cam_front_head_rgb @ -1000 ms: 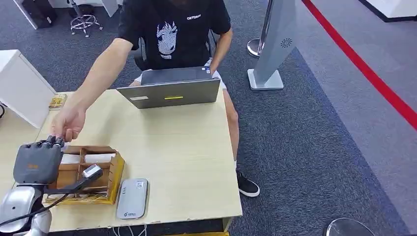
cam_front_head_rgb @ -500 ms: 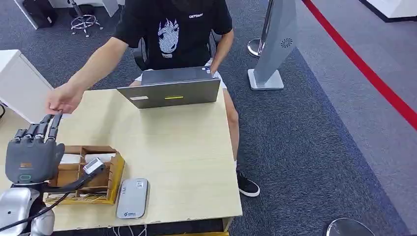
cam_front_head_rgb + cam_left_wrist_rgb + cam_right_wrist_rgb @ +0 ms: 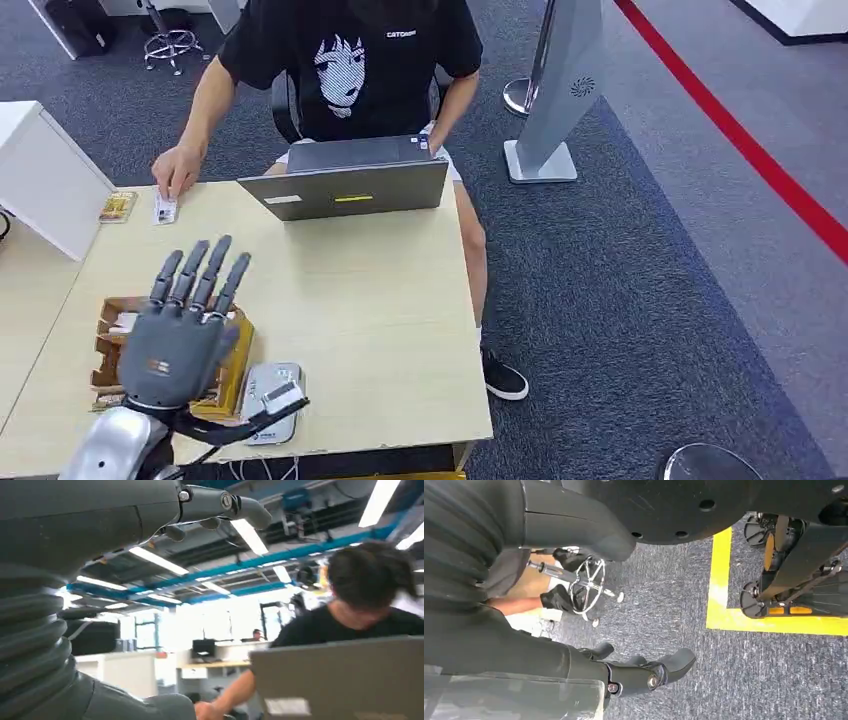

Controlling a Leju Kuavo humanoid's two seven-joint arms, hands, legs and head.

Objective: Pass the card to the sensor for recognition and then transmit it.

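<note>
Two cards lie at the table's [image 3: 370, 290] far left edge: the card [image 3: 165, 209] under the person's hand [image 3: 178, 170] and a yellowish one [image 3: 117, 206] just beside it. Left hand [image 3: 180, 335] hovers over the wooden organizer [image 3: 236, 365], fingers spread, holding nothing, with the grey sensor [image 3: 270, 400] beside it. Right hand [image 3: 644, 672] hangs above carpet, fingers loosely curled, empty; the shirt's small lettering is illegible.

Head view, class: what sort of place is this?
Probably an office or reception desk: a person sits at a laptop on a wooden desk, over grey carpet.
</note>
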